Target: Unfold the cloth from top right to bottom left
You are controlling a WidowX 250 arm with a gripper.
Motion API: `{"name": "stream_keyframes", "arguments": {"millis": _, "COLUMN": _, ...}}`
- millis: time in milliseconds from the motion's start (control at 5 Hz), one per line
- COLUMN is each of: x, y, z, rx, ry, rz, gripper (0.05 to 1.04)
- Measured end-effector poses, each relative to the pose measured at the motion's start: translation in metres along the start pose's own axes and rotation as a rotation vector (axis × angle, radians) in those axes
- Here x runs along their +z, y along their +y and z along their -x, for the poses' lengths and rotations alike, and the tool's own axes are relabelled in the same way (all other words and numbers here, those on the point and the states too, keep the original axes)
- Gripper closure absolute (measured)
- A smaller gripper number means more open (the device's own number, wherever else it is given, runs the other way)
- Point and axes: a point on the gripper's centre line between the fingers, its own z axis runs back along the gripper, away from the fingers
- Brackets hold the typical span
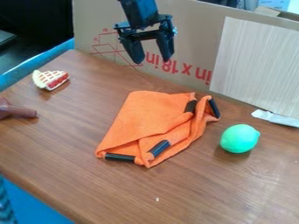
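"So, how does the claw [154, 61] stand?"

"Spread, with nothing pinched between its two fingers [133, 51]. It hangs in front of the cardboard [181, 48], at the top of the view"

"And the cloth [143, 113] from there?"

"Lower in the view, on the near side of the claw. It lies in a folded heap, its long axis slanting from upper right to lower left"

"Which end is nearer the claw?"

"The upper right one, I'd say, where two black strips [191, 106] sit close together. I'd judge the claw must come down and across to the view's right, take one layer there, then draw it toward the lower left. Pinch both layers and the whole heap may just slide"

"What's it all resting on?"

"A brown wooden table [192, 192]. The green toy fruit [239, 138] is near the cloth's right side, the toy pie slice [51, 80] off to the upper left, and a brown object [17, 111] at the left edge"

"And past that?"

"A pale panel [257, 65] against the cardboard, a crumpled white strip [274, 118] below it, and something blue [35, 65] beyond the table's left side"
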Motion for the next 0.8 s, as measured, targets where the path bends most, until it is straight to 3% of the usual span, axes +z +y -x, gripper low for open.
{"name": "stream_keyframes", "arguments": {"millis": 200, "x": -0.014, "y": 0.005, "z": 0.003, "rx": 0.019, "ry": 0.035, "rz": 0.001, "gripper": 0.084}}
{"name": "stream_keyframes", "arguments": {"millis": 400, "x": -0.047, "y": -0.005, "z": 0.003, "rx": 0.013, "ry": 0.082, "rz": -0.007, "gripper": 0.084}}
{"name": "stream_keyframes", "arguments": {"millis": 800, "x": -0.077, "y": -0.017, "z": -0.010, "rx": 0.011, "ry": 0.071, "rz": -0.069, "gripper": 0.084}}
